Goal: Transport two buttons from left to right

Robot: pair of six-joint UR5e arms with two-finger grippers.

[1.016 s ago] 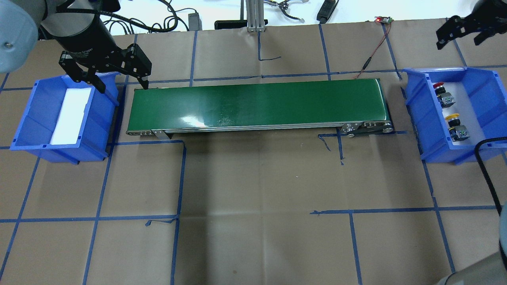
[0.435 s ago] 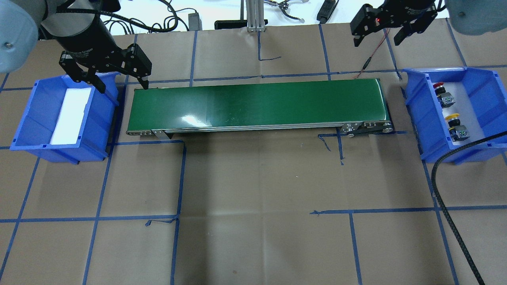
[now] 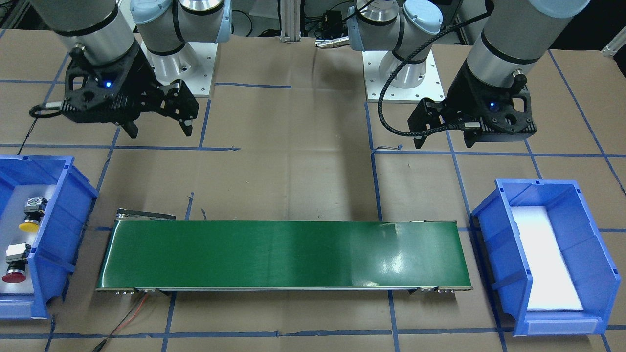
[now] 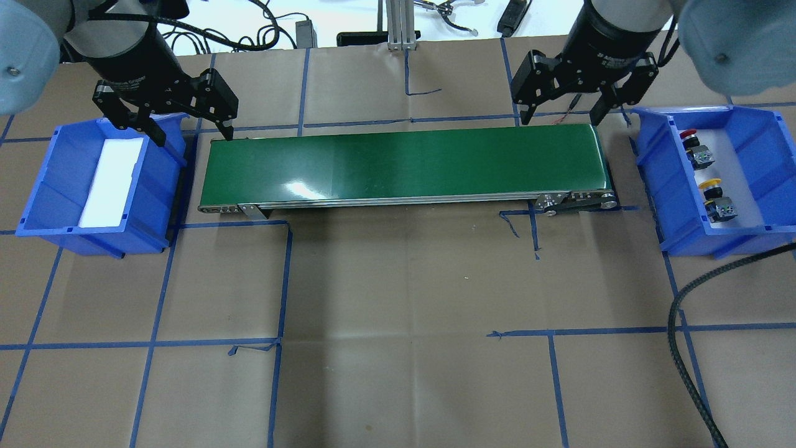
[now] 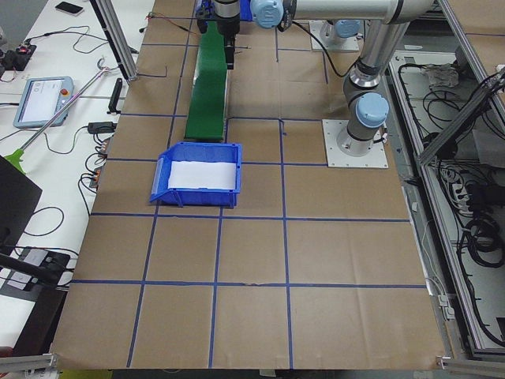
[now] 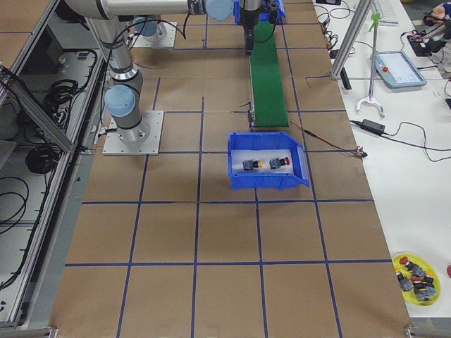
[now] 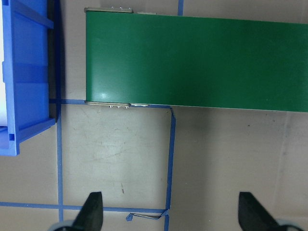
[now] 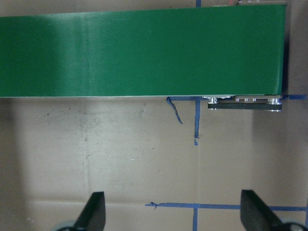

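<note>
Both buttons lie in the blue bin [image 4: 656, 180] at the table's right end. The red-capped button [image 4: 695, 146] lies behind the yellow-capped button [image 4: 715, 198]; they also show in the front view, red [image 3: 14, 266] and yellow [image 3: 32, 215]. My right gripper [image 4: 563, 118] is open and empty, high over the back edge of the green conveyor belt's [image 4: 404, 165] right end. My left gripper [image 4: 193, 134] is open and empty, between the left blue bin [image 4: 155, 199] and the belt's left end. Both wrist views show open fingers over bare paper and belt.
The left bin holds only a white foam pad [image 4: 112, 180]. The belt carries nothing. A black cable [image 4: 678, 323] of the right arm hangs over the table's front right. Cables and an aluminium post [image 4: 398, 25] stand along the back edge.
My right arm has swung left from the far back right corner to above the belt's right end, still open. The left arm and the buttons have not moved.
</note>
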